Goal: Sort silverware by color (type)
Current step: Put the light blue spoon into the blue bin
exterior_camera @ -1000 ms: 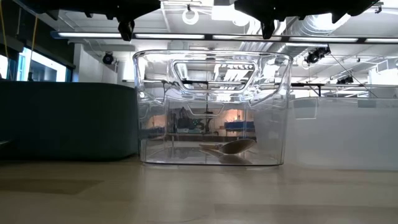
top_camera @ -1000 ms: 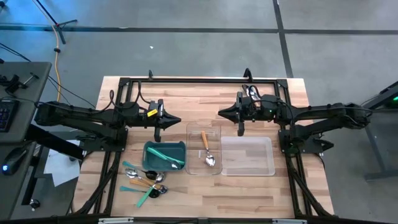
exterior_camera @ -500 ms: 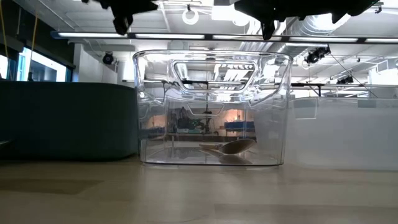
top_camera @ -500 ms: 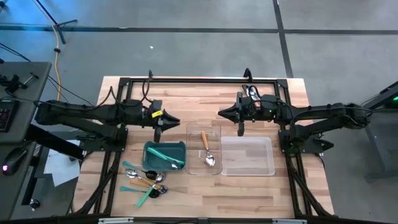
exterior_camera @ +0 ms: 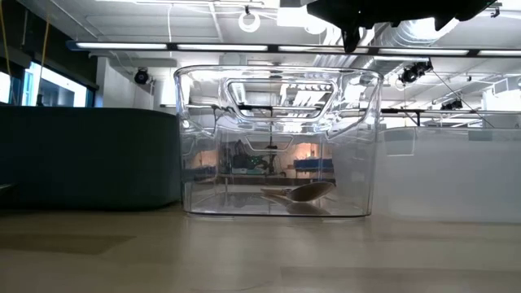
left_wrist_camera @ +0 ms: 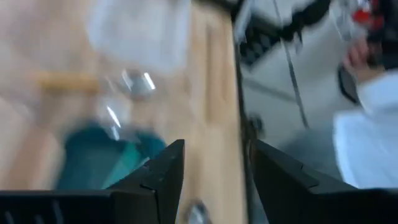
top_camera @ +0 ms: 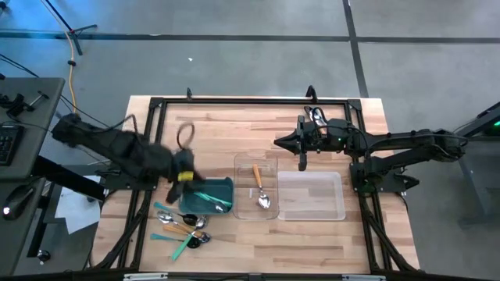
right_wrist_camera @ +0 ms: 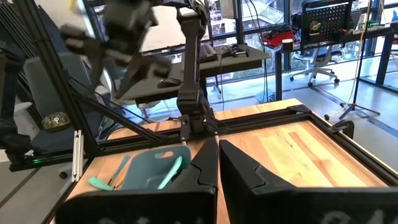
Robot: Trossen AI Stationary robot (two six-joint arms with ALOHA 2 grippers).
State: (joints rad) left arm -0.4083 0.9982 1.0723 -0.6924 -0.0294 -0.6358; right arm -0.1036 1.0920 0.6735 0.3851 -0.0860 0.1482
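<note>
Early stage: one orange-handled spoon [top_camera: 258, 186] sits in the clear tray [top_camera: 242, 211] beside the left gripper [top_camera: 185, 181], a teal one [top_camera: 209, 195] in the teal bin [top_camera: 205, 209] under it. Left gripper is spread and empty; the loose pile [top_camera: 181, 229] just ahead of it is unsorted. Right gripper [top_camera: 303, 161] pressed together, parked beyond the trays.

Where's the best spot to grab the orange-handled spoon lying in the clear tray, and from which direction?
Probably grip the orange-handled spoon by its slim orange handle, coming straight down from above. It lies flat in the clear tray, handle toward the table's far edge and bowl toward the near edge. The tray's walls block any sideways approach, and the straight handle looks easier to pinch across than the rounded shiny bowl.
</note>
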